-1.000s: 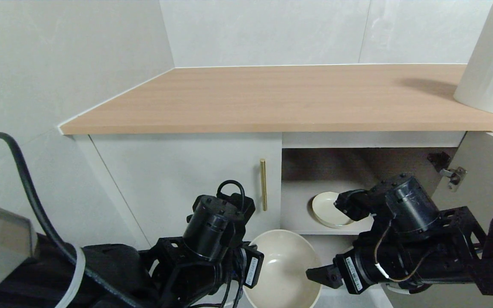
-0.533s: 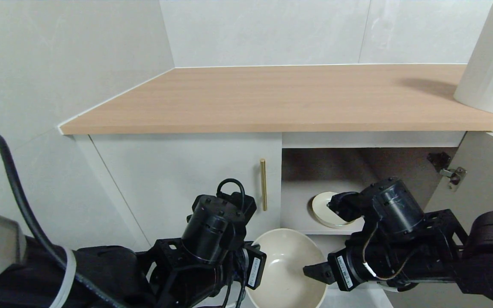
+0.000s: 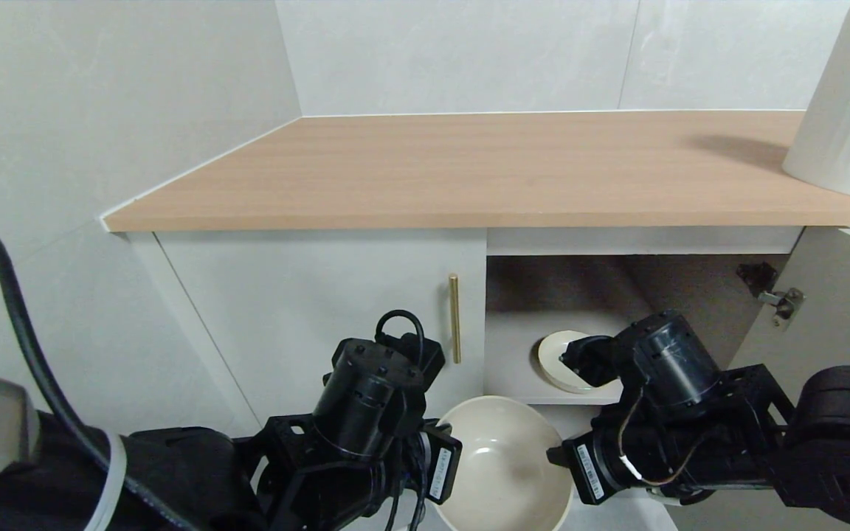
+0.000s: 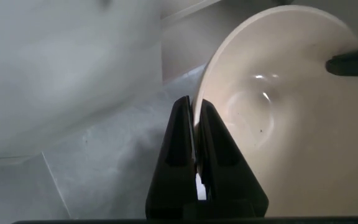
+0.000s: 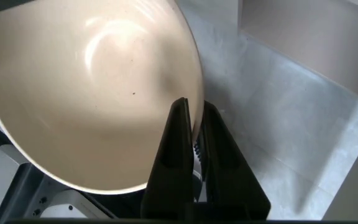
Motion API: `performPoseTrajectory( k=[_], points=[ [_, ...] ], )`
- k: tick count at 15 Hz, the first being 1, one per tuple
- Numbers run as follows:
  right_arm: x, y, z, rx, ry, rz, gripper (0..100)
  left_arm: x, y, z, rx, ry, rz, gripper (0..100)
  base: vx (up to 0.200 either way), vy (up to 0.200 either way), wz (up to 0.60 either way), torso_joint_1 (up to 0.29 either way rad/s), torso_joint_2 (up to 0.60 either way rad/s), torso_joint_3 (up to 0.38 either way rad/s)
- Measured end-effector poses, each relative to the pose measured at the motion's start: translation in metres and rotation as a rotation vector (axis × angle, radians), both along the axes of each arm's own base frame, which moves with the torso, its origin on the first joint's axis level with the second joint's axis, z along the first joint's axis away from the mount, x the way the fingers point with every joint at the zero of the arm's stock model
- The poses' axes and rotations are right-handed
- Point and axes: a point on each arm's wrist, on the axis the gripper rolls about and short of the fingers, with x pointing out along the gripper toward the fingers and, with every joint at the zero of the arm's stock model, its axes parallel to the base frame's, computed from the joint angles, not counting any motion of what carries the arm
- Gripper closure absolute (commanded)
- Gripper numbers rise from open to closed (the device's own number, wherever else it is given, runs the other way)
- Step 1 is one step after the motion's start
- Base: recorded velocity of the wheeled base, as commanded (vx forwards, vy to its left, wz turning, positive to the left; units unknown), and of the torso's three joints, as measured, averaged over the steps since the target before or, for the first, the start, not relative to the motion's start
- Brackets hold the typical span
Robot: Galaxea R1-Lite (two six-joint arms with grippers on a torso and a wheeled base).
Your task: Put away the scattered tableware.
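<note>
The cream bowl hung low and near, just in front of the open right half of the cabinet, carried by its rim from both sides. The left gripper had its fingers pinched together on the left edge, and the right gripper had its fingers clamped on the right edge. The bowl looked like glazed ceramic: smooth, glossy, deep and round, with a thin lip, so it would probably be slippery and somewhat heavy. To shelve it well, the left gripper would likely need to let go next, leaving the bowl to the right gripper alone, keeping the rim level so that the remaining pinch didn't twist loose. It should then be set down beside, not on, the small dish, a shallow pale piece already lying on the grey shelf inside. The opening seemed snug, so the far lip ought to pass over the shelf edge first. To the left, the shut door was matte grey with a slim brass handle. Above ran the wood-grain surface, with a white ribbed shade at far right.
</note>
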Motion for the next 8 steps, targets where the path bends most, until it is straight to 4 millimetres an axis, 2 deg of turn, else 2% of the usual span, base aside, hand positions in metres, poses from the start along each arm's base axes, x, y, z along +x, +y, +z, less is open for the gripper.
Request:
performPoseTrajectory(
  k=[2,3,8],
  points=[
    [0.0,-0.0003,-0.0003,-0.001,0.002,0.0,100,-0.0002,0.0003,-0.0004,0.002,0.001,0.0,100,0.0,0.0,0.0,0.0,0.0,0.0],
    [-0.0004,-0.0002,-0.0005,-0.002,0.003,0.001,100,-0.0005,0.0006,-0.0009,0.005,0.002,0.0,0,0.0,0.0,0.0,0.0,0.0,0.0],
    [-0.0015,-0.0001,-0.0019,-0.007,0.008,0.006,100,-0.0003,0.0015,0.0015,0.009,-0.014,0.02,0,0.0,0.0,0.0,0.0,0.0,0.0]
  ],
)
